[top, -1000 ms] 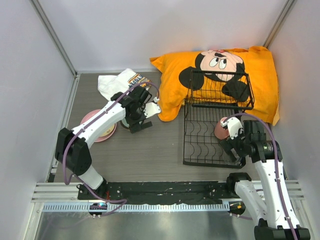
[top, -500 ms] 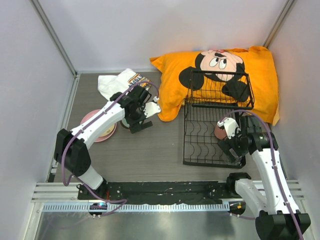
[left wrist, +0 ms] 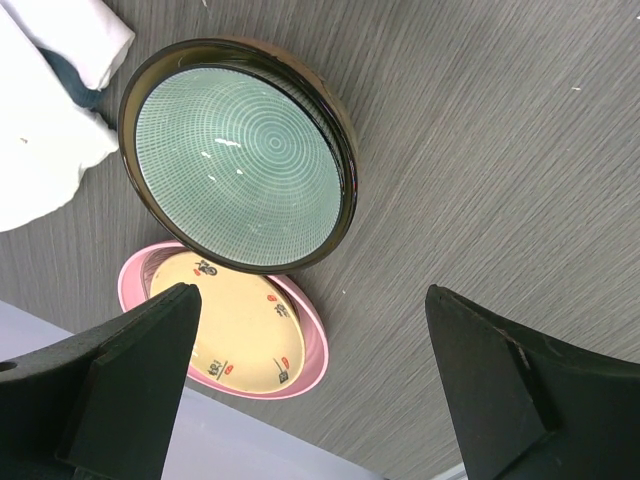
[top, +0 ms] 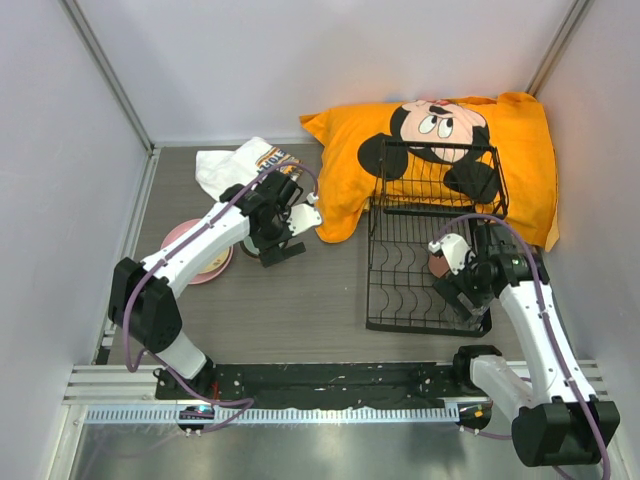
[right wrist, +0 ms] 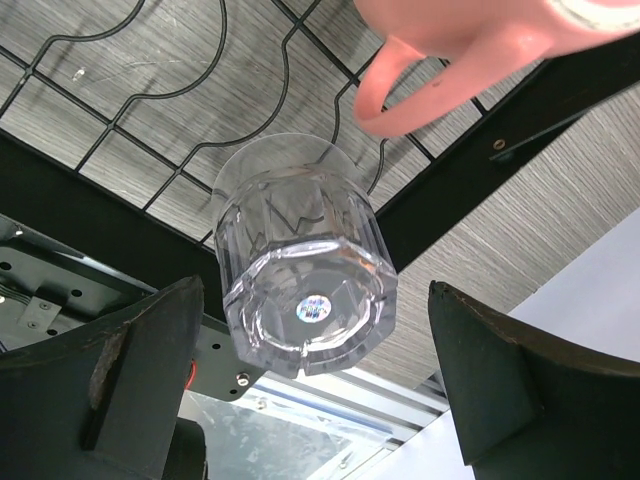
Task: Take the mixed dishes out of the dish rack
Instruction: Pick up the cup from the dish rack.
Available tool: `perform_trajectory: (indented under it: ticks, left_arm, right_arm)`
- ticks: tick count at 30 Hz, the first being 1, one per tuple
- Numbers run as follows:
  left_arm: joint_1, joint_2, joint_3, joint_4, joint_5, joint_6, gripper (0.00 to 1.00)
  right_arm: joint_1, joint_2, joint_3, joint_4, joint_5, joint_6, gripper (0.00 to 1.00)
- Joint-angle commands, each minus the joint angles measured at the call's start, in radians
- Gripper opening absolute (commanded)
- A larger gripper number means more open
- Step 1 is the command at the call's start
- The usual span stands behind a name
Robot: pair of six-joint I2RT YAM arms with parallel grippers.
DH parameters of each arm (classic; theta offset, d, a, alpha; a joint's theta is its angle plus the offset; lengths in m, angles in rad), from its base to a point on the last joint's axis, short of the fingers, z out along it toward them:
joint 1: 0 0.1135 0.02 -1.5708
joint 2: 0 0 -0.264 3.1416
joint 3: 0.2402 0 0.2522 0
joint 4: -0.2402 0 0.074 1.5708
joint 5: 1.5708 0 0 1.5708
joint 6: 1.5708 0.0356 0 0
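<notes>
small clear glass (right wrist: 305, 265) on dish rack (top: 405, 265): seen from right wrist and top external

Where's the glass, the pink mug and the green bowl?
glass (right wrist: 305, 300), right wrist view, its base.
pink mug (right wrist: 460, 20), right wrist view, its body.
green bowl (left wrist: 235, 155), left wrist view, its inside.

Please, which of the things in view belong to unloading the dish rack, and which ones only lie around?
Belong to the job: dish rack, pink mug, clear glass, brown patterned bowl, pink plate.
Only lying around: orange pillow, white cloth.
</notes>
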Motion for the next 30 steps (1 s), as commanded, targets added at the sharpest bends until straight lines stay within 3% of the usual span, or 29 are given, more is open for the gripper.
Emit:
perform_trajectory:
  ticks: [1,30]
  left_arm:
    - [0.004,-0.008,0.005,0.012,0.016,-0.002,0.99]
    - [0.004,0.014,0.005,0.018,0.020,-0.005,1.00]
  right_arm:
    - [-0.004,0.035,0.008,0.031,-0.011,-0.051,0.97]
    - [-0.005,0.124,-0.024,0.049,-0.005,-0.157,0.94]
